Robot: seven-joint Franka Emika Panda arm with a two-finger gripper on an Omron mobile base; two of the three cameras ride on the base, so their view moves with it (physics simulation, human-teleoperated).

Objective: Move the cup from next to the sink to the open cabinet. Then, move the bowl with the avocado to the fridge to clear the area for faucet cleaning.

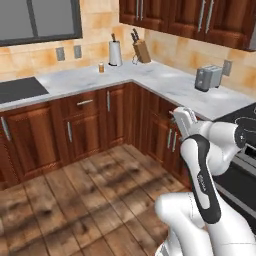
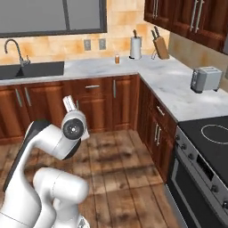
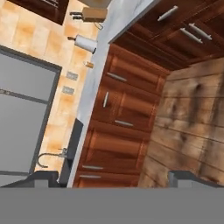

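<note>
The black sink (image 2: 33,70) is set in the counter at the far left, with the grey gooseneck faucet (image 2: 14,49) behind it under the window. The hand view, rolled sideways, has the sink (image 3: 72,146) and faucet (image 3: 47,158) at its lower left. My gripper (image 3: 114,178) is open, its two dark fingertips (image 3: 43,176) wide apart with nothing between them. It is raised over the wooden floor, well short of the counter (image 1: 179,116) (image 2: 68,101). The cup, the bowl with the avocado, the fridge and the open cabinet are out of view.
The L-shaped marble counter (image 2: 169,82) carries a paper towel roll (image 2: 135,47), a knife block (image 2: 160,48), a small shaker (image 2: 117,59) and a toaster (image 2: 205,79). A stove (image 2: 209,133) stands at the right. Closed wall cabinets (image 1: 200,17) hang above. Wooden floor (image 1: 100,195) lies open ahead.
</note>
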